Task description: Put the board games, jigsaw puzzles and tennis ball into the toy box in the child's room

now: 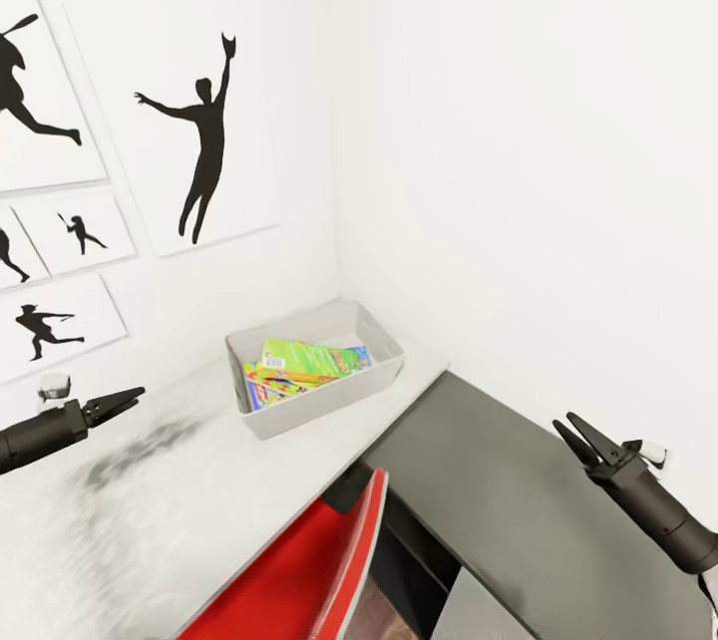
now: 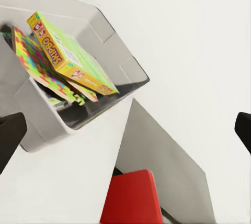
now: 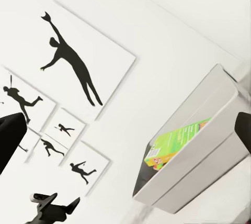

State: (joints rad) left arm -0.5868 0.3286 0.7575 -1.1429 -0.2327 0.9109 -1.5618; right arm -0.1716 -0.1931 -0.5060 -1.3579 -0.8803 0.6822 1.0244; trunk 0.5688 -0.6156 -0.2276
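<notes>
The grey toy box (image 1: 384, 341) sits on the pale desk (image 1: 189, 500) in the wall corner, with the Skip-Bo board game (image 2: 70, 56) tilted inside it atop a jigsaw puzzle (image 2: 36, 59). The left hand (image 1: 128, 400) hovers well left of the toy box, fingers spread apart. The right hand (image 1: 581, 436) hangs right of it over the dark grey top (image 1: 519, 500), fingers slightly spread and empty.
</notes>
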